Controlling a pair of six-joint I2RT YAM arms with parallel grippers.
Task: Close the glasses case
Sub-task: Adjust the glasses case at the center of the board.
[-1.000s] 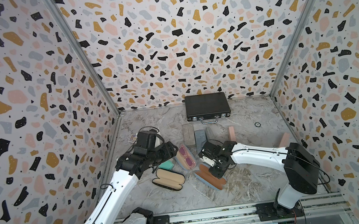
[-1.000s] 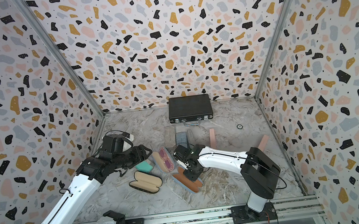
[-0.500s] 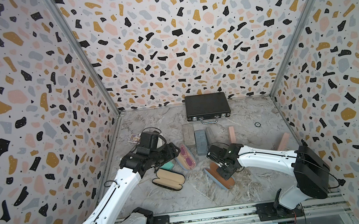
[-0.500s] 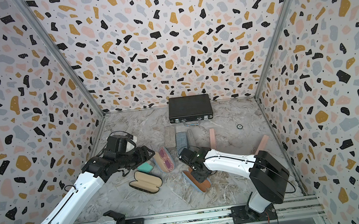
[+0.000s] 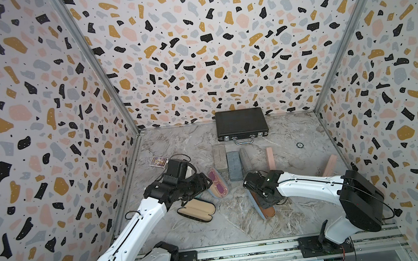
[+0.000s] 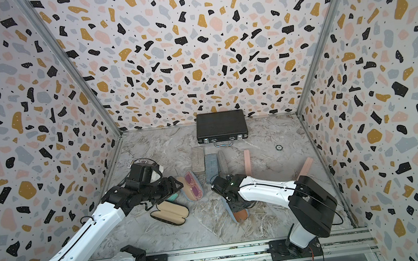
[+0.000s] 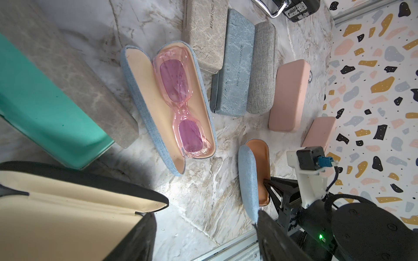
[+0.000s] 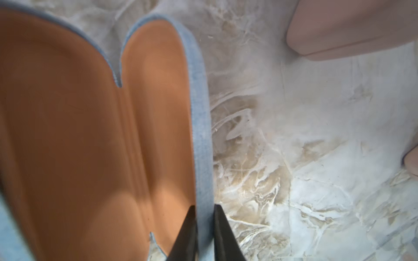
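Rail of grey aluminium (image 5: 243,250) runs along the near edge and carries both arm bases. Just beyond it, on the marbled tabletop (image 5: 240,226), the open light-blue fabric glasses case (image 5: 268,212) with tan lining lies right of centre. The right gripper (image 8: 204,210) is clamped on one long rim of it, with one black finger against the lining and the other outside. To its left lies an open black case (image 5: 197,210) with cream lining. The left gripper (image 5: 206,183) hovers past that case's far side near a teal case (image 7: 45,101), jaws spread and empty. Next comes an open denim-blue case (image 5: 213,193) holding pink-tinted sunglasses (image 7: 181,99). Farther back four closed cases stand side by side: beige marbled case (image 5: 219,156), blue-grey marbled case (image 5: 234,164), grey fabric case (image 5: 244,159) and pink case (image 5: 270,157). A black briefcase (image 5: 240,123) with metal latches sits against the back wall.
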